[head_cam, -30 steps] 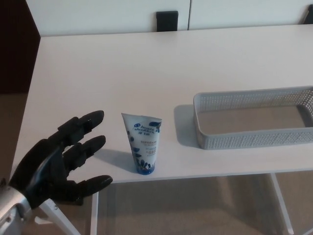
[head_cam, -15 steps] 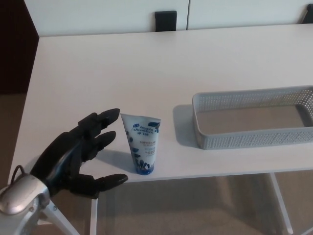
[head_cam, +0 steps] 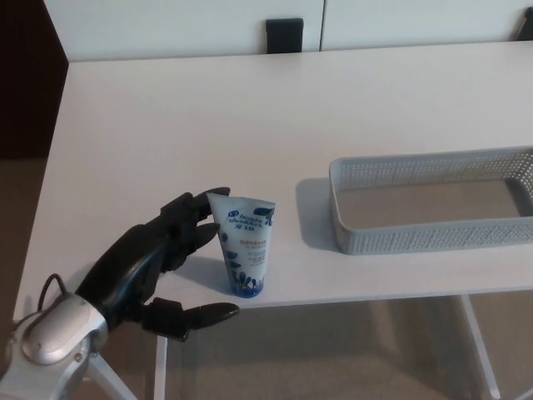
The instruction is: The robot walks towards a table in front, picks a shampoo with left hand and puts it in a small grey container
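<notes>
**Q:** What was the condition of the left hand (head_cam: 158, 258)?

**A:** Released. The fingers were spread and held nothing. The hand entered from the lower left, its silver wrist at the picture's corner, and reached over the front edge of the bench (head_cam: 250, 125). The two upper fingers (head_cam: 200, 208) pointed at the upper left edge of the shampoo tube (head_cam: 244, 246). The tips were at that edge, but the head view could not settle whether they touched it. The thumb (head_cam: 204, 314) was extended lower down, in front of the bench edge and just below the tube's base. It was apart from the tube.

**Q:** Where was the shampoo tube?

**A:** It stood on the bench near the front edge. It was upright on its blue cap, with the wide crimped end on top. The body was white with blue print. It sat between the upper fingers and the thumb, but they had not closed around it.

**Q:** And the grey container (head_cam: 433, 242)?

**A:** It was on the same bench, on the robot's right of the tube, with a strip of bare bench between them. Its walls were perforated, and its far end ran past the picture's right edge.

**Q:** Anything else in view?

**A:** A small black fitting showed against the white panels behind the far edge of the bench.
</notes>
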Controlling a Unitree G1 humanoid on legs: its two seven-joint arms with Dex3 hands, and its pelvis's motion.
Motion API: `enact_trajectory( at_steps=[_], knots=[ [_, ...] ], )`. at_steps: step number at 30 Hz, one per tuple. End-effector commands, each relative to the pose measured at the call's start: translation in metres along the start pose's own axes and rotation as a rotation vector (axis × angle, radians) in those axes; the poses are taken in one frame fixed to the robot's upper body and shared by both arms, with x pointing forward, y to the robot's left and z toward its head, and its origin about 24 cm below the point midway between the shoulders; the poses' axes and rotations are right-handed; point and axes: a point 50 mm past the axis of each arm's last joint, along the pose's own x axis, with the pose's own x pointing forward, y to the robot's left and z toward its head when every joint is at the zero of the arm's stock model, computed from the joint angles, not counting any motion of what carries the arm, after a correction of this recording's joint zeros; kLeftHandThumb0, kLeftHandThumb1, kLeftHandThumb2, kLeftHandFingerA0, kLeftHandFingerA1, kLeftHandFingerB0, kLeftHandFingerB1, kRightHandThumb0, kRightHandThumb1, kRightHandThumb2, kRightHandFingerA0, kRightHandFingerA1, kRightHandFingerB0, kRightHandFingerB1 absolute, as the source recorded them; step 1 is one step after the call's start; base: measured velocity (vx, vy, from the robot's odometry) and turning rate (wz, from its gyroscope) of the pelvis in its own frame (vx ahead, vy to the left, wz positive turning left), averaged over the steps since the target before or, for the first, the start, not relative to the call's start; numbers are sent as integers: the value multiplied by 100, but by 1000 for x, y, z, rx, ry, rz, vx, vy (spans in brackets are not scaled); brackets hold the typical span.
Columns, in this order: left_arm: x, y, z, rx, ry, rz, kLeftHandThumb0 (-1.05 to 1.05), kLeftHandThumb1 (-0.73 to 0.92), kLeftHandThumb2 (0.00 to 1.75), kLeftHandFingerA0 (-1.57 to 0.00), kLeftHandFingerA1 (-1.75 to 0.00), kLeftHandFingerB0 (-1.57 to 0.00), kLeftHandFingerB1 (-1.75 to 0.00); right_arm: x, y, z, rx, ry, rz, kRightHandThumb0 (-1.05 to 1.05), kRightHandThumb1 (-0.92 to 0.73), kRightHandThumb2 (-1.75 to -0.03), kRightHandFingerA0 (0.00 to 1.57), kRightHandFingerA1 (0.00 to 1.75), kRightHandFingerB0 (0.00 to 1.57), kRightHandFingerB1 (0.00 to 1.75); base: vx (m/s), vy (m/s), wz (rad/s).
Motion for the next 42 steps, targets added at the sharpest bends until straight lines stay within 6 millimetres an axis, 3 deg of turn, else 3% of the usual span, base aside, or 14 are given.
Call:
enact_trajectory(
  at_steps=[1,2,13,14,17,18,22,24,26,27,28,32,33,42],
  knots=[
    [-1,-1,1,27,-2,9,-48,31,70,-2,-27,-4,-23,0,-1,-1,7,13,1,-37,-56,-77,67,56,51,50,0,0,0],
    [-1,-1,1,25,-3,8,-47,44,54,-4,-27,-2,-24,0,-1,-3,7,16,3,-37,-56,-77,66,56,51,50,0,0,0],
    [2,-1,4,51,-10,5,-50,34,67,-6,-30,-5,-20,0,1,-2,6,15,0,-37,-56,-78,69,58,51,50,0,0,0],
    [2,-2,4,57,-13,4,-51,34,68,-6,-30,-5,-20,0,1,-2,9,14,-1,-28,-64,-59,75,47,55,40,0,0,0],
    [3,-4,3,70,-9,2,-49,44,54,-8,-28,-4,-25,0,1,-1,16,16,0,-37,-55,-76,68,57,51,50,0,0,0],
    [3,-5,3,72,-4,2,-53,34,70,-3,-32,-7,-21,0,1,-2,14,16,2,-37,-56,-77,68,57,51,50,0,0,0],
    [5,-9,2,103,13,19,-56,37,66,-10,-38,-4,-20,0,0,-2,9,13,5,-37,-56,-77,66,56,51,50,0,0,0],
    [13,-16,0,180,36,53,-45,37,69,-62,-56,-2,-19,0,2,-1,13,14,9,-37,-56,-76,66,56,50,50,0,0,0],
    [19,-23,-2,275,50,69,-24,62,58,-106,-55,-15,-27,-1,6,-2,9,14,15,-38,-55,-77,67,57,51,51,0,0,0],
    [23,-27,-2,323,63,80,-24,62,58,-106,-55,-15,-27,-1,7,-3,10,10,18,-38,-55,-77,67,57,51,51,0,0,0],
    [35,-36,1,401,60,80,-11,83,65,-101,-118,-44,-35,-1,8,-2,15,6,20,-29,-65,-59,73,46,56,40,0,0,0],
    [53,-50,11,500,30,54,-2,72,74,-94,-134,-93,-58,1,7,5,14,-8,9,-37,-56,-77,68,57,51,50,0,0,0],
    [56,-54,14,502,23,65,1,69,78,-92,-142,-84,-99,3,4,8,9,-12,3,-38,-55,-77,68,57,52,50,0,0,0],
    [55,-53,7,400,-1,117,3,70,83,-82,-155,-70,-123,8,-5,24,-47,-56,-1,-38,-55,-78,69,59,52,52,0,0,0]
  ],
)
